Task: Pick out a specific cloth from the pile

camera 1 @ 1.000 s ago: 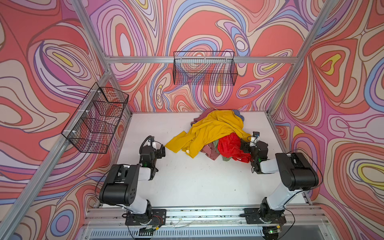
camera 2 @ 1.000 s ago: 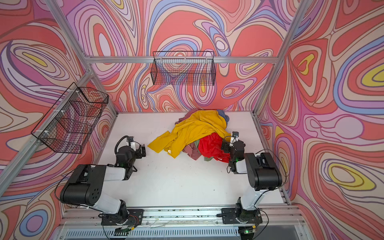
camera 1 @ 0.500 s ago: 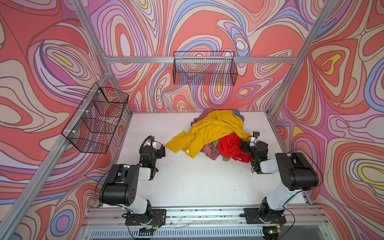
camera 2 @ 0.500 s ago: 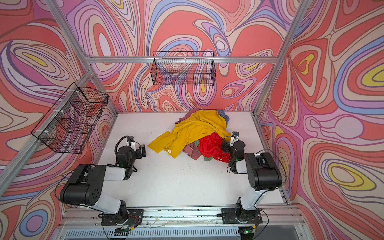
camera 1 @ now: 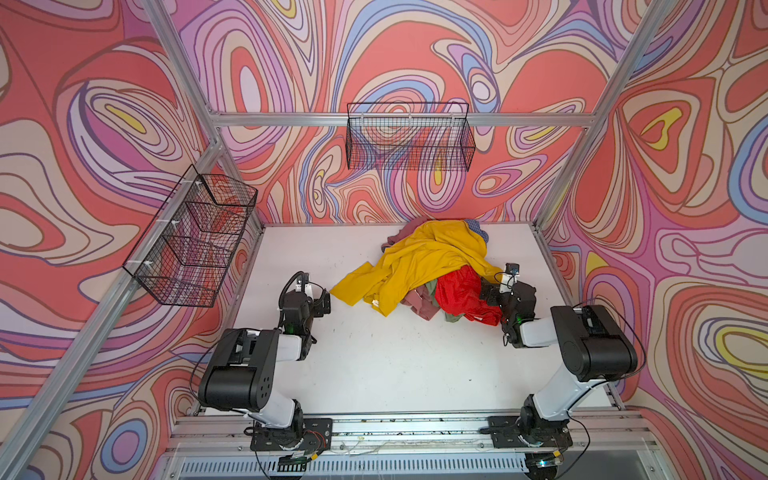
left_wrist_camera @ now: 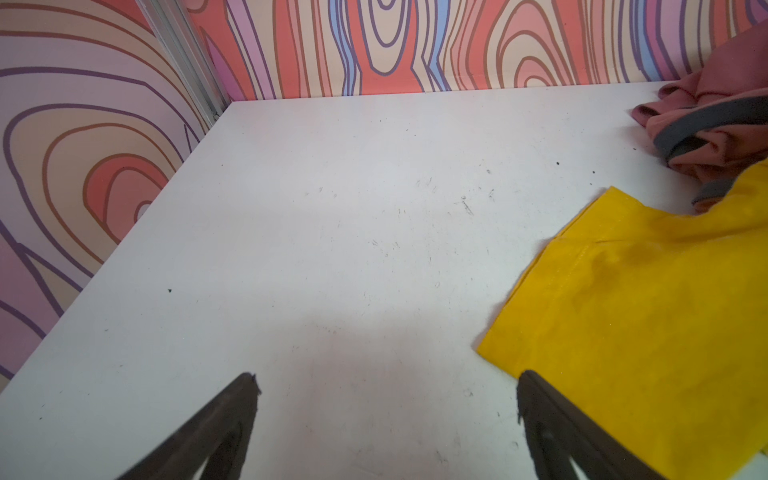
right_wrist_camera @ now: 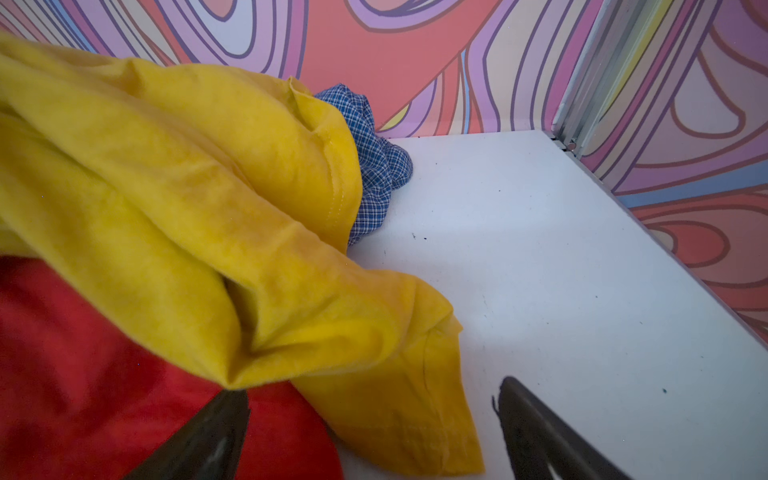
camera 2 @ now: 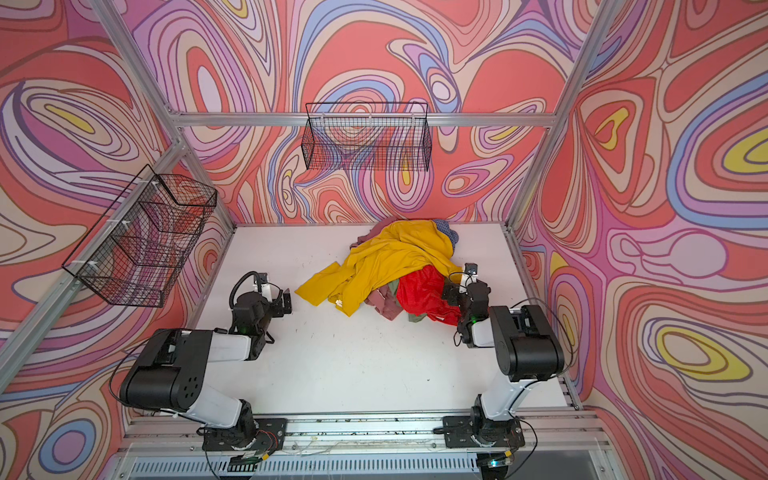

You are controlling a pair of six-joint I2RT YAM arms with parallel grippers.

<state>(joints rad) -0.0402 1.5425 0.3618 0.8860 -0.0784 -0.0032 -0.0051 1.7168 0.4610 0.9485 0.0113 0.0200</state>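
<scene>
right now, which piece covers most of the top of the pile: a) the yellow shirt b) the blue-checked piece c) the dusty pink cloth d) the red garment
a: in both top views the yellow shirt drapes over the top of the pile; the red garment lies low at its front, and the pink cloth only peeks out at the edge.

A robotics lab test cell is shown: a white counter [camera 1: 374,365] is enclosed by swirl-printed walls [camera 1: 104,104] on aluminium framing [camera 1: 291,119]. A wire basket [camera 1: 409,137] is hung at the back. A left arm [camera 1: 245,365] and a right arm [camera 1: 590,345] are bolted to a front rail [camera 1: 415,426].
</scene>
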